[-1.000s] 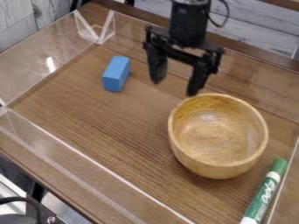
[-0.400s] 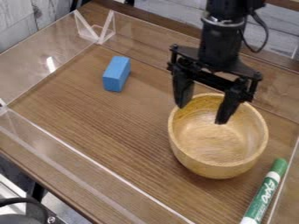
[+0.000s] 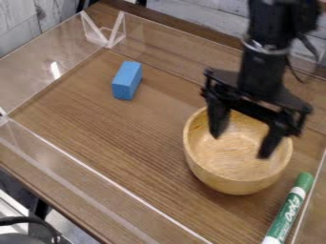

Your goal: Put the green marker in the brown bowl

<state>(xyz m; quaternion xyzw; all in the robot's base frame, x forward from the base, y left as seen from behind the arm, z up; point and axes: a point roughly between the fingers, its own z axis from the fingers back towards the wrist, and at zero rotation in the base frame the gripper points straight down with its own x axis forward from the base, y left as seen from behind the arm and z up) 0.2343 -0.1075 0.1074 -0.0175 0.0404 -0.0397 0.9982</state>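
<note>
block (image 3: pixel 126 80) left of and behind bowl (image 3: pixel 234 170), marker (image 3: pixel 289 212) right and in front of bowl

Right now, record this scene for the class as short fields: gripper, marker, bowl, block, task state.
gripper: open, above the bowl, nothing held
marker: on the table, near its right edge in the view, green end up the picture
bowl: upright, partly hidden by the gripper
block: blue, on the table, left of the bowl in view
task state: marker not yet in bowl
</note>
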